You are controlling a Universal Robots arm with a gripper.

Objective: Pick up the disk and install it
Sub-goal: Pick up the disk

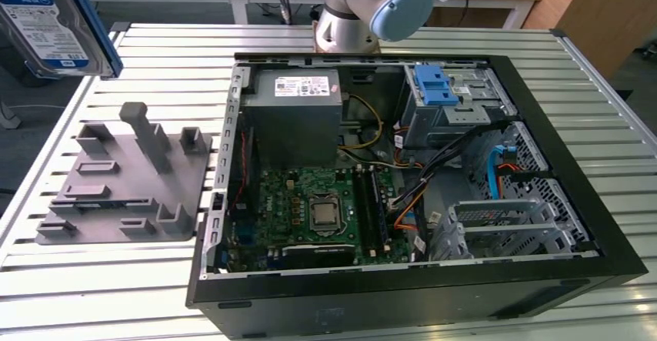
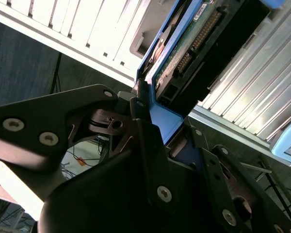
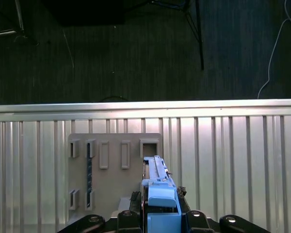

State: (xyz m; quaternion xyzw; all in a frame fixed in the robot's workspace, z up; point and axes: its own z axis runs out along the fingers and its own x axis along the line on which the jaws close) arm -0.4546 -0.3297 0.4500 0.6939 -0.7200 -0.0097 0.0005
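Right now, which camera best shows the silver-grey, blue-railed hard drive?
The exterior view: the hard drive faces it, label showing. The first wrist view sees it edge-on; the second wrist view, its circuit-board underside.

Black screw-studded hand (image 2: 169, 130), silver arm (image 1: 344, 29)

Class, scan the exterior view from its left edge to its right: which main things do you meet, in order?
Disk → grey slotted fixture → power-supply box → blue latch → metal drive cage
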